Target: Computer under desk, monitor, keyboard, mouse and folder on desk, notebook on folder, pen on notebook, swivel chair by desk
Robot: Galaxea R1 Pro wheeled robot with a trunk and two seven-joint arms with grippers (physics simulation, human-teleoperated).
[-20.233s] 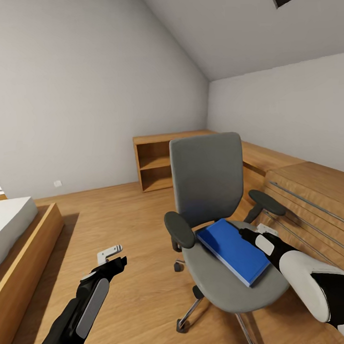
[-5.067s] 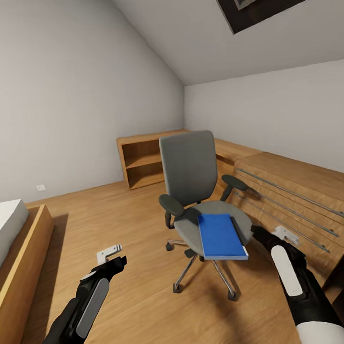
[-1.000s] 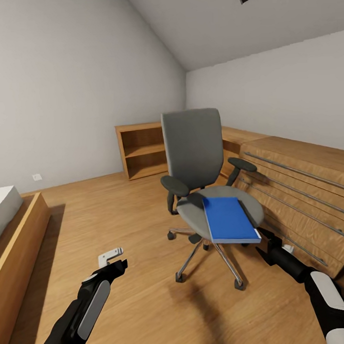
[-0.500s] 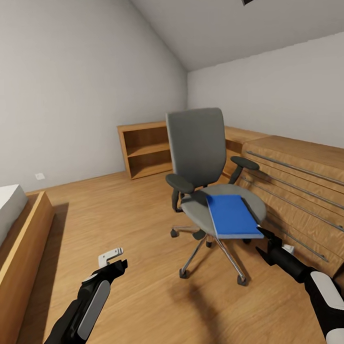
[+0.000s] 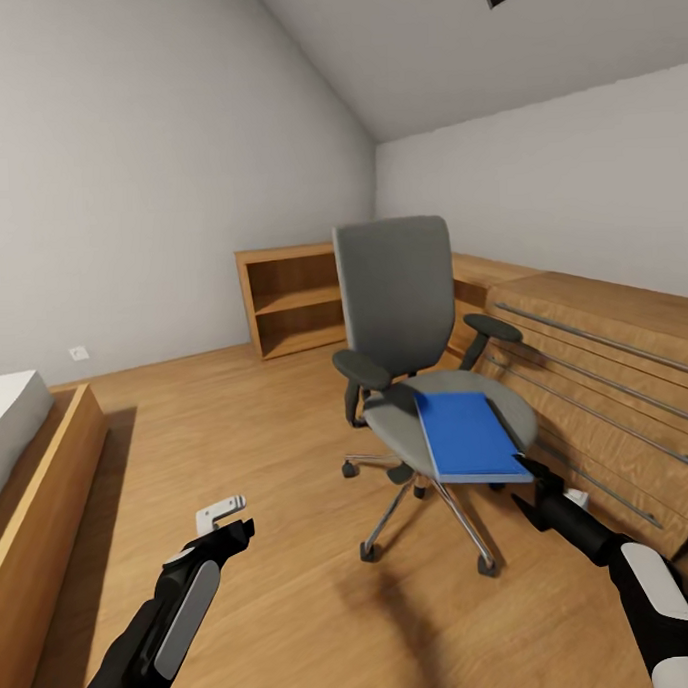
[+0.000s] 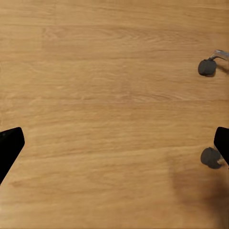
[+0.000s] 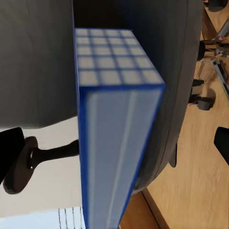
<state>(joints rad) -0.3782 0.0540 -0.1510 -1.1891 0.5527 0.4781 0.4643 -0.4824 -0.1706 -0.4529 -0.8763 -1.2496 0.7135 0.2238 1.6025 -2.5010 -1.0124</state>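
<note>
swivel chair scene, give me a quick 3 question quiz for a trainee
1. True or false: the blue folder lies on the seat of the swivel chair.
2. Which gripper is nearest the folder? A) left gripper B) right gripper
3. Fill in: in the head view, the folder's near edge overhangs the seat's ____ edge.

Key: 1 true; 2 B, with its fingers spread either side of the folder's end in the right wrist view; 3 front.

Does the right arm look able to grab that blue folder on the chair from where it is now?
Probably yes. The right gripper sits open just off the folder edge overhanging the swivel chair seat, with nothing between them.
</note>
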